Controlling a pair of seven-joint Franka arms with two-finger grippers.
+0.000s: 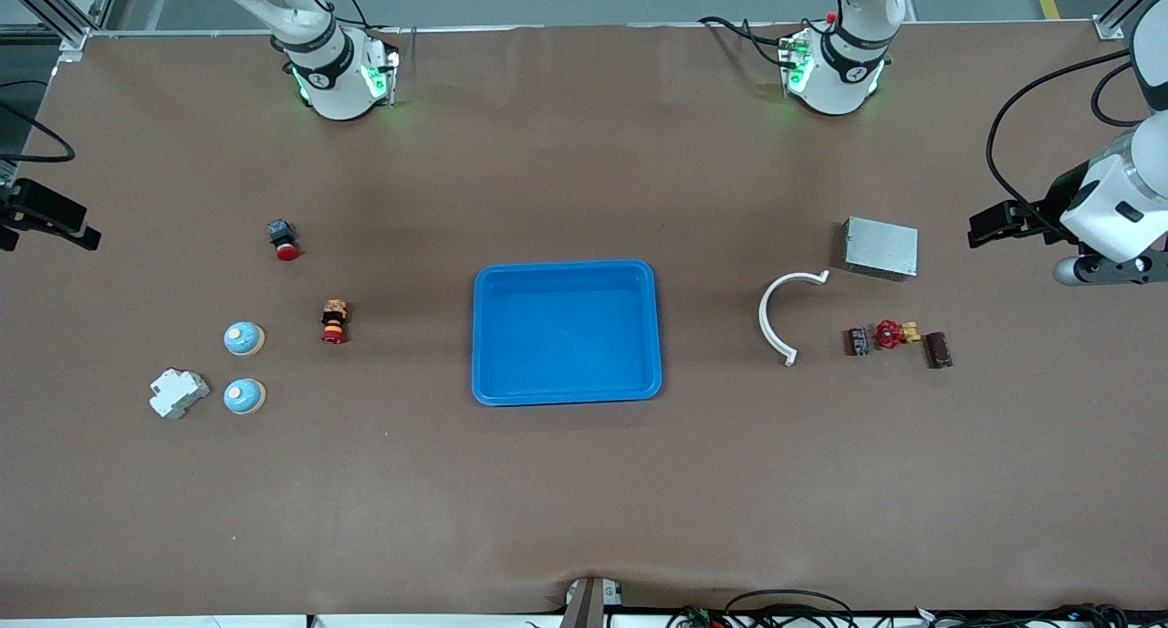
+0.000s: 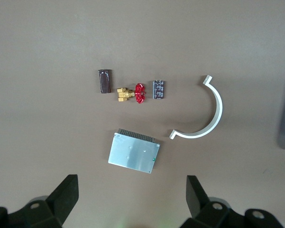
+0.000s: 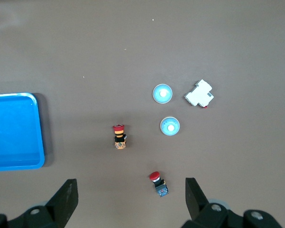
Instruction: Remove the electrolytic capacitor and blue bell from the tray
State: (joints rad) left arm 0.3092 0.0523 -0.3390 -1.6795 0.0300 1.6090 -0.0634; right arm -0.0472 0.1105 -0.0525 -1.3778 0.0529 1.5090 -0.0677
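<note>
Blue tray [image 1: 566, 396] sits empty! Blue bells [image 1: 244, 338] lie toward the right arm's end from it, the likely capacitor [image 1: 858, 341] toward the left arm's. The left gripper [image 2: 131, 186] and right gripper [image 3: 131, 186] hover there, spread, empty. Danger: reaching into a bare tray and knocking it.

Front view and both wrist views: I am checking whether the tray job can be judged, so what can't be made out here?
- Tray: both wrist views cut it off at an edge; only the front view shows it whole, with nothing in it.
- Two small dark components: too small to identify.
- Left claw and right claw: front view crops only the right one, partly; wrist views show open fingers only.
</note>
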